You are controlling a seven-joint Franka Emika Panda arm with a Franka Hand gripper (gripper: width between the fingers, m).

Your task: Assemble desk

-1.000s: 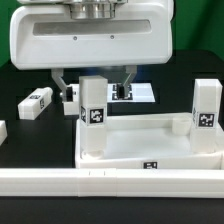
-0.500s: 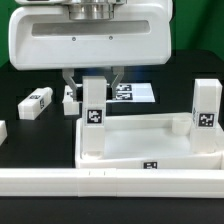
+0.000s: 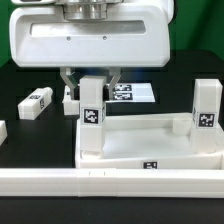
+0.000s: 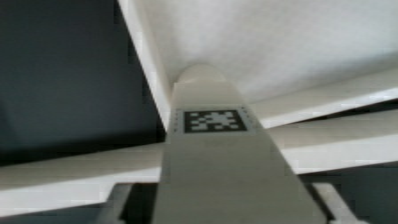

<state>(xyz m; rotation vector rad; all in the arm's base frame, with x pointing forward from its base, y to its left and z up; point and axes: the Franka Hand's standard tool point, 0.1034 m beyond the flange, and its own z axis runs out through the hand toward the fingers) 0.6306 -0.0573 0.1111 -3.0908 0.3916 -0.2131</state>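
Desk looks about half done. The tabletop [image 3: 120, 160] lies on the black table just behind the long rail [image 3: 110, 182], and two legs stand upright in it. One leg [image 3: 92, 135] is at its corner on the exterior view's left, and a second leg [image 3: 205, 118] is at its corner on the exterior view's right. The gripper [image 3: 91, 85] hangs over the first leg, jaws pressed to both its sides, so it looks clamped on it. Can't tell if that leg is fully seated in its socket. The other two corners look unfilled. A loose leg [image 3: 35, 102] lies toward the table's edge on the exterior view's left, and another block [image 3: 70, 98] sits just beside the gripper. The tabletop tray holds only the two legs; its floor is bare. The marker board [image 3: 137, 93] lies behind.
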